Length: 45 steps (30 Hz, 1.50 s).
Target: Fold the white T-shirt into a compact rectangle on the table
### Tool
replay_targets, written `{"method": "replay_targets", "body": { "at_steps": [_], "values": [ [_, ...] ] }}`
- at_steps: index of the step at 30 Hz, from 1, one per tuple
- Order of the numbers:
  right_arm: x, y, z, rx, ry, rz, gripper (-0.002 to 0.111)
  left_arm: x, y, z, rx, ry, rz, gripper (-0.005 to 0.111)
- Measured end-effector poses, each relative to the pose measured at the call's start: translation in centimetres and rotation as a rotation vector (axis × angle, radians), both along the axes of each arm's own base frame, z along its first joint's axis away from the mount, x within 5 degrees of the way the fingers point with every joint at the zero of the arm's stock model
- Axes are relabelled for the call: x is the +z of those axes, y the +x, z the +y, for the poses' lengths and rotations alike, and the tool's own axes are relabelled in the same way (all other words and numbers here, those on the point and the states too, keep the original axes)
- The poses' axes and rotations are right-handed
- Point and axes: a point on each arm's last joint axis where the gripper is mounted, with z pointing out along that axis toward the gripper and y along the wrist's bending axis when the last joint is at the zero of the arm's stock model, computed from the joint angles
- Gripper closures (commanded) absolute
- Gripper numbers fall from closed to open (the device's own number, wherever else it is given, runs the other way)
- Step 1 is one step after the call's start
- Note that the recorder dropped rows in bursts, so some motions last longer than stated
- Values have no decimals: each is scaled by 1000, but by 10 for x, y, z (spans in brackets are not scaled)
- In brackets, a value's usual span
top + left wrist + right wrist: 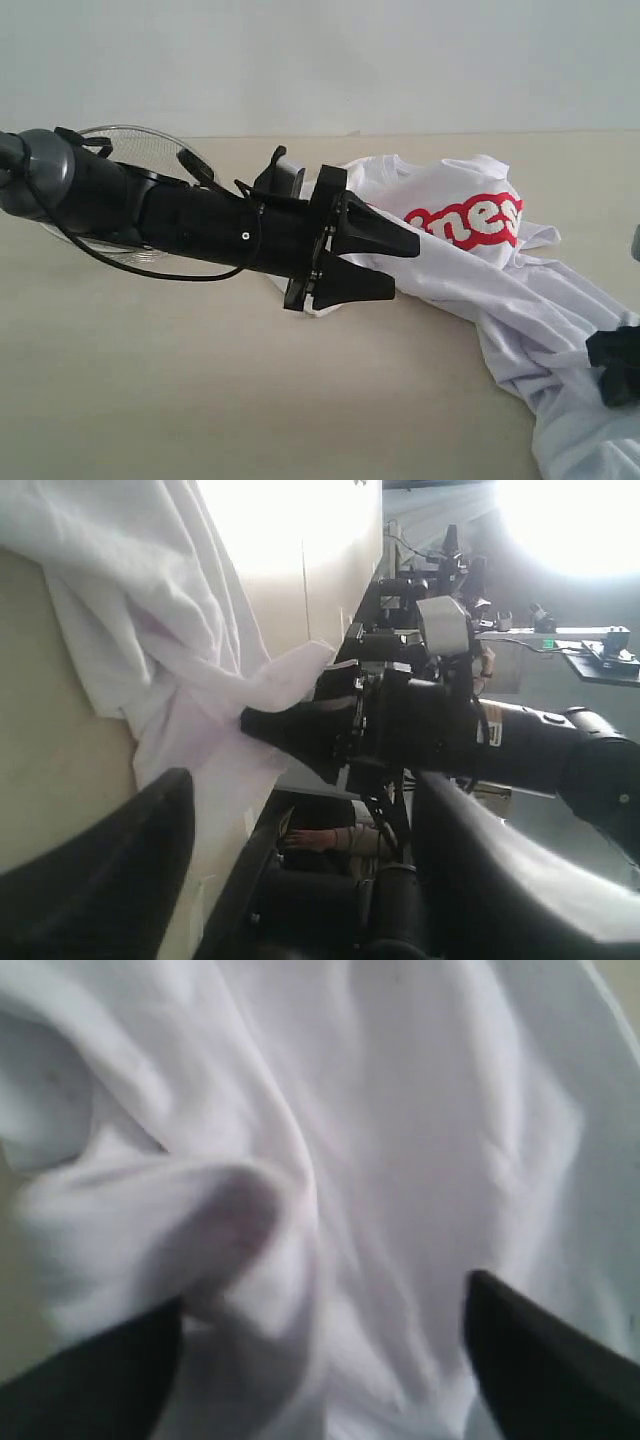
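Far left: a round wire-mesh basket [135, 150] sat at the back of the table [200, 400], partly hidden behind the left arm [180, 225]. That arm reached in from the left edge toward the middle. The left gripper [405, 268] had its two black fingers spread apart and gripped nothing (its wrist view agreed: wide gap, cloth beyond it), tips just at the shirt's left edge. The white T-shirt [480, 290] lay crumpled on the table right of centre, not folded. Its red lettering [470, 220] faced up on the rear part, and a long bunched stretch trailed to the lower right corner. The right gripper [615, 365] was at the right edge, over that trailing cloth. In its wrist view the fingers [540, 1360] stood wide apart over wrinkled white fabric, not pinching it.
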Motion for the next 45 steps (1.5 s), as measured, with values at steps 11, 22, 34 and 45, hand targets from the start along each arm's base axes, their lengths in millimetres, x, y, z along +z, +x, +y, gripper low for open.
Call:
{"method": "replay_targets", "body": {
  "at_steps": [11,22,34,45],
  "values": [
    [35,-5,0,92,27,305,30,-3,3,1,18,34,-50,55],
    [104,17,-34,-194,-312,-44,99,-2,1,-11,2,47,-92,55],
    [111,10,-52,-215,-531,6,99,-5,5,-75,-90,13,-82,55],
    [104,11,-44,-144,-448,55,99,6,-13,-114,-167,-23,-37,55]
  ]
}}
